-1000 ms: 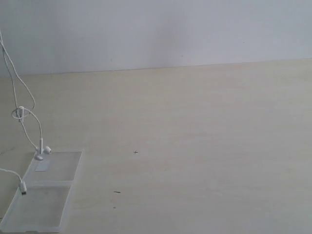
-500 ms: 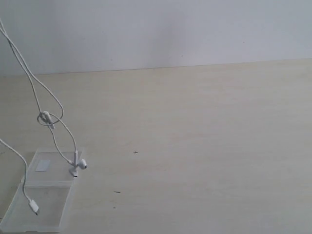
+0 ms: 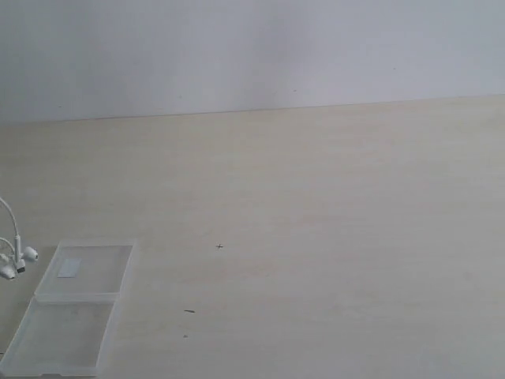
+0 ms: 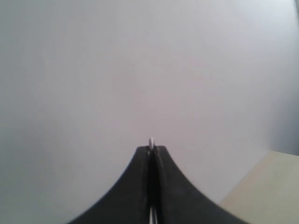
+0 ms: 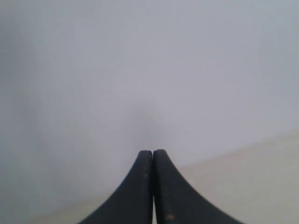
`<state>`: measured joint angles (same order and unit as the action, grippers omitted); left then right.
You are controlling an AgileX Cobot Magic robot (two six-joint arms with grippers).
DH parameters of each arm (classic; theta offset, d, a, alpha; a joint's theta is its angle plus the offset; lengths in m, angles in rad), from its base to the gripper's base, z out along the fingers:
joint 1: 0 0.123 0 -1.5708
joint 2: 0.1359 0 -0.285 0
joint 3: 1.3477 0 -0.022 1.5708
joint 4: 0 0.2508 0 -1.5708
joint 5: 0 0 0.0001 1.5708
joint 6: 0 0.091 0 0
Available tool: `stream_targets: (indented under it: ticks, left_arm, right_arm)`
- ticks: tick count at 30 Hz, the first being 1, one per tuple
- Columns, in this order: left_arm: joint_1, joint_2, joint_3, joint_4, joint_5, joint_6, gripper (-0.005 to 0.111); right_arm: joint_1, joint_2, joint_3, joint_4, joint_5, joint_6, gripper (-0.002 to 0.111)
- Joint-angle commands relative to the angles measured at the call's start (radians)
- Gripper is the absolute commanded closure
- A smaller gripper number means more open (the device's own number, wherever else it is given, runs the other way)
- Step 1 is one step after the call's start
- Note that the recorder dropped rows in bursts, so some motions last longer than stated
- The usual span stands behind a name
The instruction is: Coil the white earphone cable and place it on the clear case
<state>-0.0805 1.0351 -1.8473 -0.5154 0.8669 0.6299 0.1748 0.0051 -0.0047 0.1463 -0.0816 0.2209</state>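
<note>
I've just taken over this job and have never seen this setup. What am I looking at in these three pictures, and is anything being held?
The machine is a robot with two arms, each ending in a pincer. The wide picture comes from a camera off the arms. It shows a pale table with a clear case lying open and flat at the lower left, nothing on it. Just left of the case, at the picture's edge, two earbuds appear to hang on the white cable. The other two pictures come from cameras on the wrists, looking along the black pincers. The left pincer is shut with a sliver of white cable between its jaws, so it holds the cable. The right pincer is shut and holds nothing. Neither arm shows in the wide picture.
</note>
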Motion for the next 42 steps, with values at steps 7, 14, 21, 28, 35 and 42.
stream_targets:
  ticks: [7,14,21,28,35,42]
  left_arm:
    - [0.001,-0.006,-0.004,-0.196,0.021,0.062,0.107]
    - [0.001,-0.006,-0.004,-0.324,0.021,0.097,0.107]
    - [0.001,-0.014,-0.004,-0.37,0.021,0.097,0.107]
    - [0.001,-0.013,-0.004,-0.379,0.017,0.097,0.107]
    - [0.001,-0.013,-0.004,-0.431,0.018,0.097,0.107]
    - [0.001,-0.011,-0.004,-0.553,0.102,0.141,0.107]
  right_arm:
    - [0.012,0.027,-0.199,-0.553,-0.088,0.615,0.108]
    - [0.012,0.383,-0.411,-1.379,-0.635,1.334,0.108]
    - [0.012,0.702,-0.445,-1.164,-1.05,1.378,0.108]
    - [0.012,0.88,-0.453,-1.203,-1.139,1.304,0.107]
    - [0.13,0.975,-0.552,-1.293,-0.998,1.193,0.072]
    - [0.314,1.086,-0.675,-1.34,-0.836,1.027,0.066]
